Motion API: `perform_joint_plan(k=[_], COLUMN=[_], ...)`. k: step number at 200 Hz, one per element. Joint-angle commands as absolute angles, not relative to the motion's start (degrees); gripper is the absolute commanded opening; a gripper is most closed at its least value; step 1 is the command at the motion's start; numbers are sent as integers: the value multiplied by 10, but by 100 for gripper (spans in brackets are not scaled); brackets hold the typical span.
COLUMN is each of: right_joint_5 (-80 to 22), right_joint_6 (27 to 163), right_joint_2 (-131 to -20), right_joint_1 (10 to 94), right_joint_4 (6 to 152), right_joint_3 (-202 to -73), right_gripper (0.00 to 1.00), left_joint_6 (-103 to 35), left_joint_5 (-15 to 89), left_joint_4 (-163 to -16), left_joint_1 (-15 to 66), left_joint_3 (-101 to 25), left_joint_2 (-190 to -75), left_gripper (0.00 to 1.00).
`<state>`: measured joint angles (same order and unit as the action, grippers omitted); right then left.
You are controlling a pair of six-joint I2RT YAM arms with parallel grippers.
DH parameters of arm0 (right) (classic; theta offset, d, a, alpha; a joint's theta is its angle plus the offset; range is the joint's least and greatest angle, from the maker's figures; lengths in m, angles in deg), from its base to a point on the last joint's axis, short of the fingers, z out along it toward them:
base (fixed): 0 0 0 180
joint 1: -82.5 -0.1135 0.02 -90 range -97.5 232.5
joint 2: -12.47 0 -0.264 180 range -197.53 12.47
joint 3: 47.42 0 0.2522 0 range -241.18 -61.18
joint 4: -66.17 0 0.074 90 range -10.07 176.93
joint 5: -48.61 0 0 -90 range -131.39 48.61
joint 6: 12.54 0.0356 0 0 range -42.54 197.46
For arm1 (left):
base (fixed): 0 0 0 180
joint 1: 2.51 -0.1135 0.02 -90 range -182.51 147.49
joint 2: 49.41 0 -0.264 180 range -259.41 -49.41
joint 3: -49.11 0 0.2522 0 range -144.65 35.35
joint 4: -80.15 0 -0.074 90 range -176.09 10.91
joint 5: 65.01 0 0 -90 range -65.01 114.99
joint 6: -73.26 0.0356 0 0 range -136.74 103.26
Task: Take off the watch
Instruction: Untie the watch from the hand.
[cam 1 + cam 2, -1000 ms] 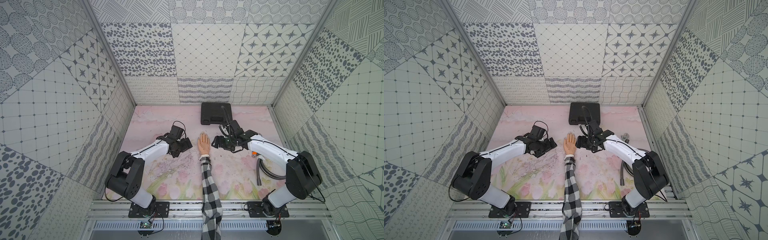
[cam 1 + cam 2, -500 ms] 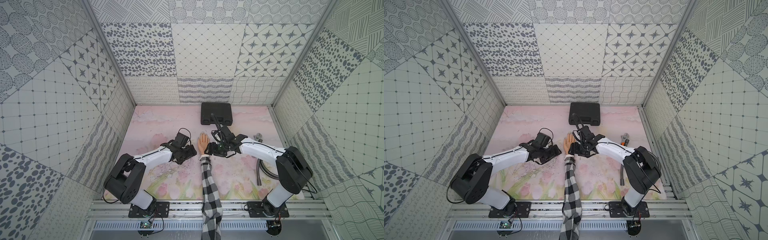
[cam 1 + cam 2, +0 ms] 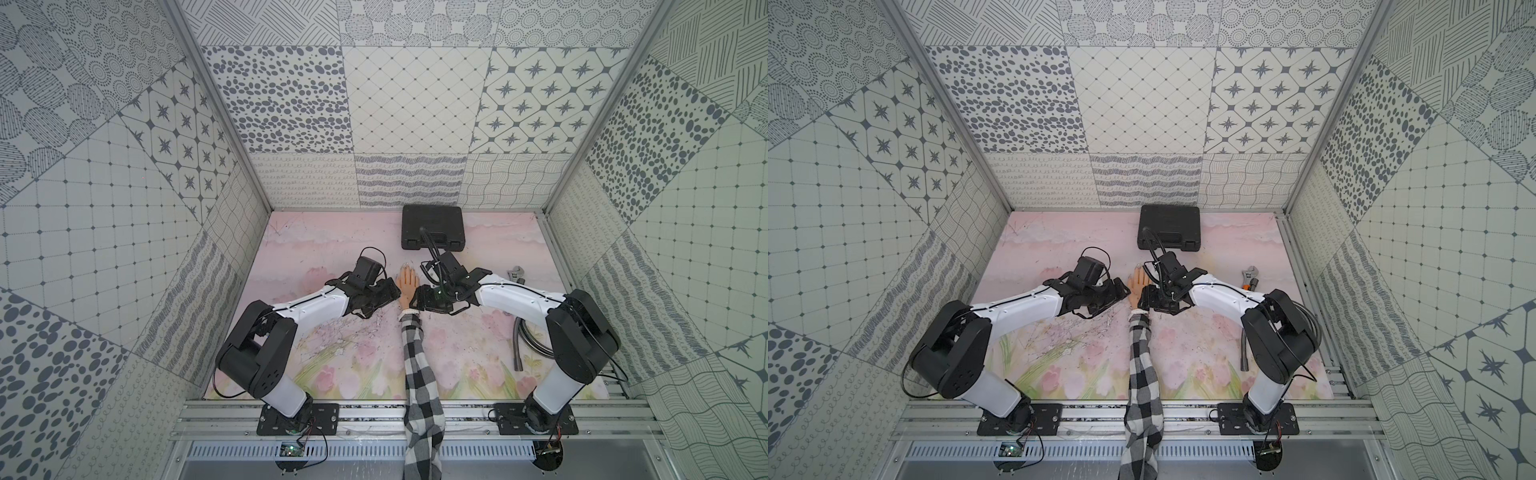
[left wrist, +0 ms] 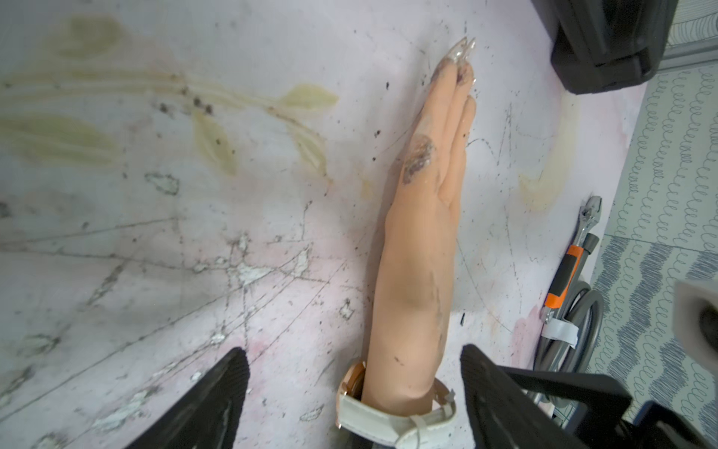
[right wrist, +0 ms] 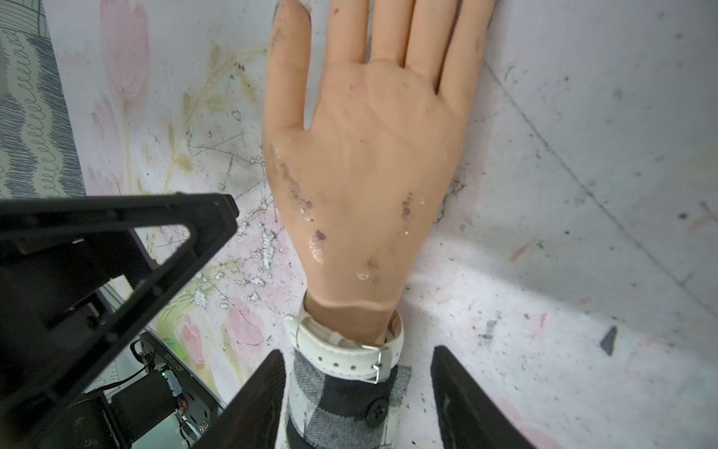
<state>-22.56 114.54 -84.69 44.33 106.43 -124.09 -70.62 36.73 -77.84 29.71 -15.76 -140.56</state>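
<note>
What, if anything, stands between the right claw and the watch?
Nothing visible does. The watch is buckled round the mannequin wrist, and the open right claw straddles it; the checked sleeve cuff adjoins it on the arm side.

Both top views look steeply down from high over the 6 o'clock edge onto the whole surface (image 3: 316, 249), while the left wrist camera looks closely across the mannequin hand (image 4: 419, 252) toward 3 o'clock and the right one sits just above it.
</note>
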Motion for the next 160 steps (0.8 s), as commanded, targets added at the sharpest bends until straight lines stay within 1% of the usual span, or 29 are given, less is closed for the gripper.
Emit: perform_joint_plan(k=[1,124,160], right_joint_5=[-231,-219,-228], right_joint_6=[1139,1134,1131], right_joint_2=[-857,-876,-879], right_joint_1=[443,433,419], right_joint_4=[1052,1051,1059], right_joint_3=[-1254,-1266,-1278], right_gripper=[62,62,66], left_joint_6=[-683,-673,-672], left_joint_5=[371,367,370], left_joint_4=[-780,-778,-779], left_joint_1=[296,280,279], left_joint_3=[-187,-173,-172], left_joint_2=[-1435,-1482,-1479], left_gripper=[87,87,87])
